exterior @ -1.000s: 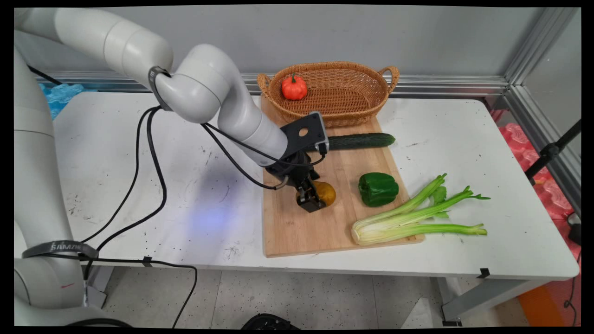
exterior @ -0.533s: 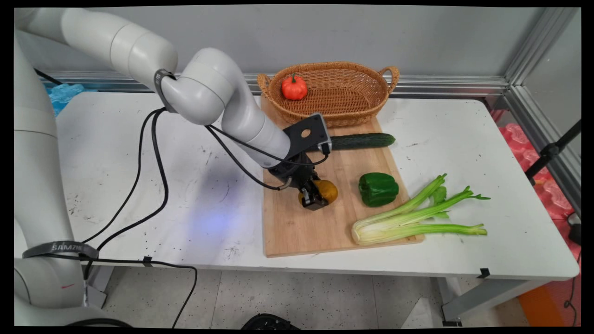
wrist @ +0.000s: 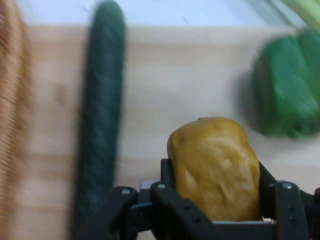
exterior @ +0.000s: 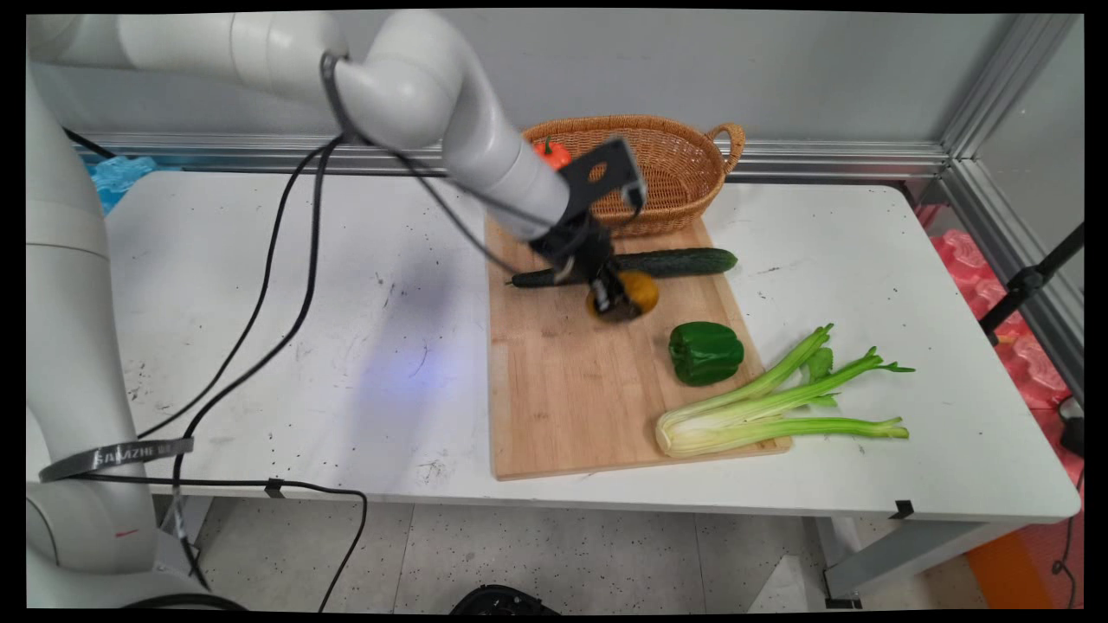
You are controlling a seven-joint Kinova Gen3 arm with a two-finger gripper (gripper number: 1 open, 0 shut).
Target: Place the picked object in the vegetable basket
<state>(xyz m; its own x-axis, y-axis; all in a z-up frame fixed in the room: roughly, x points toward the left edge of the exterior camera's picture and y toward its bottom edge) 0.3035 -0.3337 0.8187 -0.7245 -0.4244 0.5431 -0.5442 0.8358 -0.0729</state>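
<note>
End effector [exterior: 616, 298] gripping yellow-brown potato [wrist: 215, 167], hand view alone showing its lumpy skin, cucumber [exterior: 675, 261] beside

Yellow-brown potato [wrist: 215, 167], dark green cucumber [exterior: 675, 261], green pepper [exterior: 705, 351], tan basket [exterior: 684, 164]

white arm reaching down-right; gripper [exterior: 616, 297] clamped, raised

From a fixed camera above the near side of the tabletop [exterior: 260, 285] we look down and across it to the grey wall behind, seeing its whole width. Our second camera rides on the hand and looks along the end effector [wrist: 215, 200], very close to the wooden board [wrist: 170, 75]. Both views share that board [exterior: 563, 389], the cucumber [exterior: 684, 261] [wrist: 100, 120] and the green pepper [exterior: 705, 351] [wrist: 287, 90].
</note>
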